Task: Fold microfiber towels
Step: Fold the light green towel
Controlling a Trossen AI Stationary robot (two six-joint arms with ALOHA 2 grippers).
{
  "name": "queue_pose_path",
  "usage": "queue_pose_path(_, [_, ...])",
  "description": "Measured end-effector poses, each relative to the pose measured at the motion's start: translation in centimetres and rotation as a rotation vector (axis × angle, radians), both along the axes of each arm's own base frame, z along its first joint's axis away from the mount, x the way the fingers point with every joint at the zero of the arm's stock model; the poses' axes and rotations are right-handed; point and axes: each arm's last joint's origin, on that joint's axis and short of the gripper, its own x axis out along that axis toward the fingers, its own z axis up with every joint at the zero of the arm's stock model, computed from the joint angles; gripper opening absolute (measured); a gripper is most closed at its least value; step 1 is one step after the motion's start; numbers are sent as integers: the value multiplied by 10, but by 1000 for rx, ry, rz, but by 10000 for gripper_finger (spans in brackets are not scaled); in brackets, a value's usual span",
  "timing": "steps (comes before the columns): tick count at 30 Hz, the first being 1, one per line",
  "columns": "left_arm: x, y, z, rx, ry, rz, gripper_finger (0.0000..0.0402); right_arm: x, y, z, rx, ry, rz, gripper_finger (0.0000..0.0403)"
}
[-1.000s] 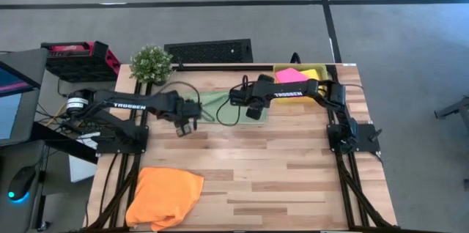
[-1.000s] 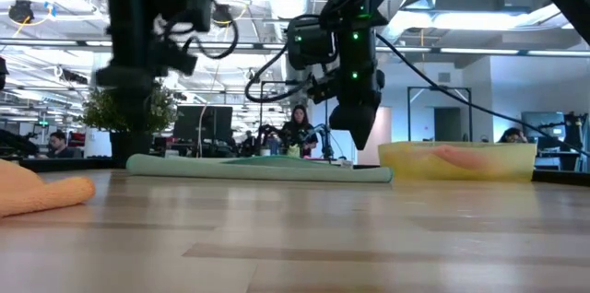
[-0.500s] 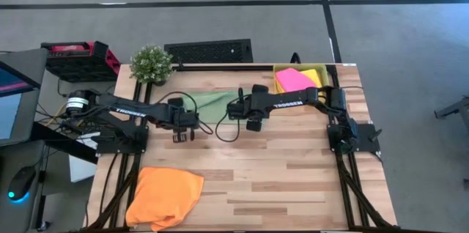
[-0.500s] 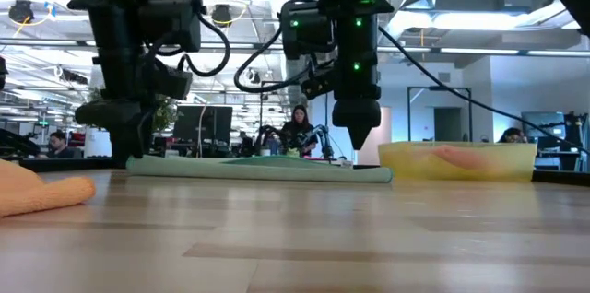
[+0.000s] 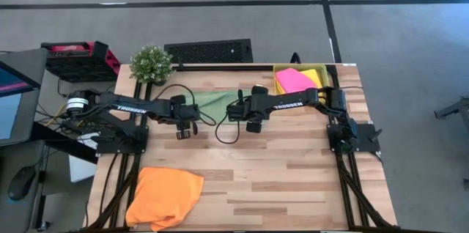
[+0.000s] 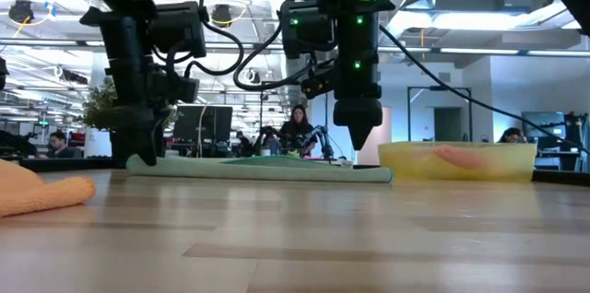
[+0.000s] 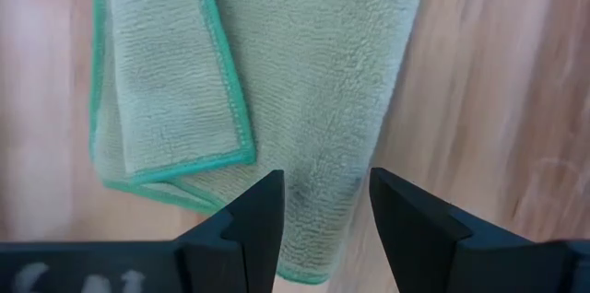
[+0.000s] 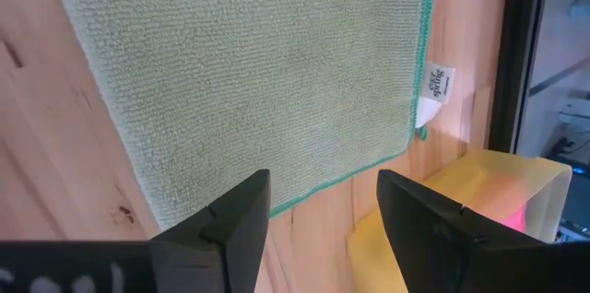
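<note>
On the wooden bench (image 5: 278, 167), the green towel (image 5: 214, 102) lies with its left end folded over beside the yellow tray (image 5: 279, 71). Left end effector (image 5: 185, 133) and right end effector (image 5: 253, 125), both released, hover over its near edge; each should pinch one corner squarely.
</note>
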Motion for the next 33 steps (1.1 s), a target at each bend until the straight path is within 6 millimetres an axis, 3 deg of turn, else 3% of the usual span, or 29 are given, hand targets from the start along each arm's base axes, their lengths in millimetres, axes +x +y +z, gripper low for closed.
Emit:
queue_pose_path(10, [-4,2,-1,-16,23,34,155,-1,9,0,2,25,21,225])
queue_pose_path(21, [3,4,-20,-38,128,98,152,-3,23,1,2,48,60,225])
queue_pose_path(24, [6,4,-16,-50,144,109,125,-3,25,1,1,54,64,225])
queue_pose_path(30, [14,7,6,-17,179,118,13,-7,24,1,-2,85,47,225])
queue_pose_path(33, [20,9,18,27,183,112,10,-9,21,1,-3,95,21,224])
